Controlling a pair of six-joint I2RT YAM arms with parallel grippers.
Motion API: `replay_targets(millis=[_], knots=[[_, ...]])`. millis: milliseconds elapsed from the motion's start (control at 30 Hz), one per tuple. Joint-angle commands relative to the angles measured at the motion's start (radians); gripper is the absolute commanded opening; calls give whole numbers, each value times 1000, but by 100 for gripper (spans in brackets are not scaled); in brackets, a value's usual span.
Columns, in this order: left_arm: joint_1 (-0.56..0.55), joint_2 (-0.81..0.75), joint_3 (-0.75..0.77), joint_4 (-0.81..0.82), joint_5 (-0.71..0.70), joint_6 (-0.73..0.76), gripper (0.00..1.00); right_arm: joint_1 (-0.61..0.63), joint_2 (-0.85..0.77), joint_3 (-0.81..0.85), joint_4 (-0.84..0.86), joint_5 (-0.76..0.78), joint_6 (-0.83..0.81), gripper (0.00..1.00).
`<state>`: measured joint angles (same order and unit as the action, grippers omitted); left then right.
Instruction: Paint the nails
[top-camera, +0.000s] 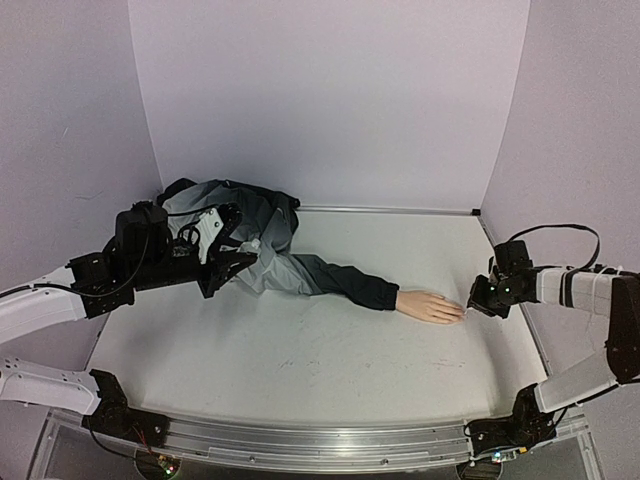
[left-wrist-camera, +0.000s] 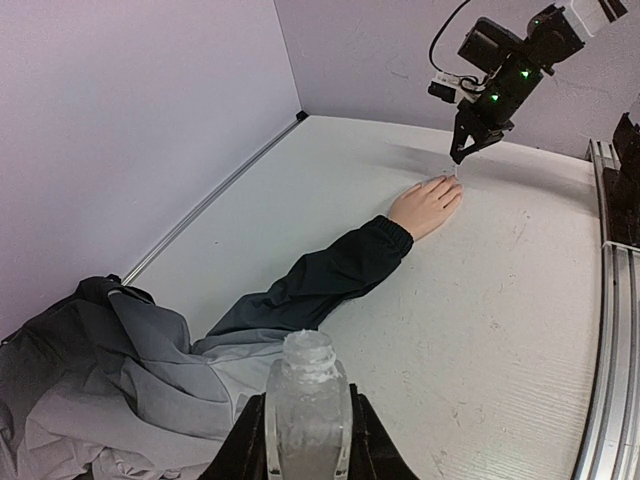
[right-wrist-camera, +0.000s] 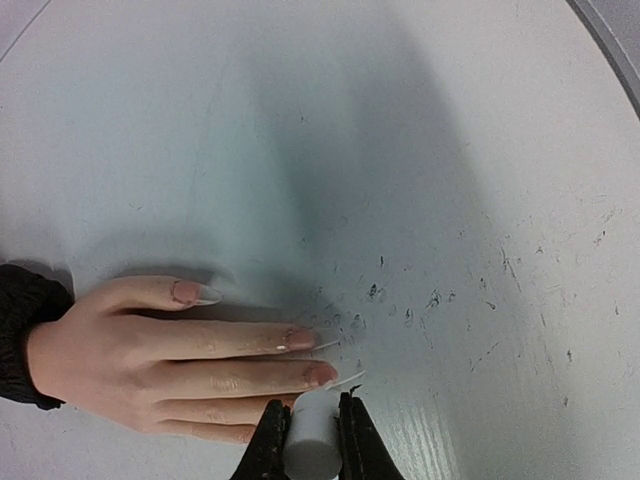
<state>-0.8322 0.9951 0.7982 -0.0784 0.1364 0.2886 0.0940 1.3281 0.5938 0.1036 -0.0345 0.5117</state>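
Observation:
A pale mannequin hand lies flat on the table, sticking out of a dark grey jacket sleeve. In the right wrist view the hand shows its nails, pinkish with long clear tips. My right gripper is shut on a white cylindrical brush cap, held just over the fingertips; the brush itself is hidden under it. It also shows in the top view at the fingertips. My left gripper is shut on an uncapped whitish bottle, held above the jacket, far left.
The bunched grey jacket lies at the back left under my left arm. Purple walls close in the back and sides. A metal rail runs along the near table edge. The table surface near the fingertips is scuffed with dark marks.

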Motion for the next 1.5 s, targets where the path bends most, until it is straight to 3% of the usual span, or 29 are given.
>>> replay_targets(millis=[0,1467], knots=[[0,-21,53,25,5,6,0,-4,10,37,1,15,-9,0],[0,-23,52,23,6,2,0,-4,36,35,11,56,11,0]])
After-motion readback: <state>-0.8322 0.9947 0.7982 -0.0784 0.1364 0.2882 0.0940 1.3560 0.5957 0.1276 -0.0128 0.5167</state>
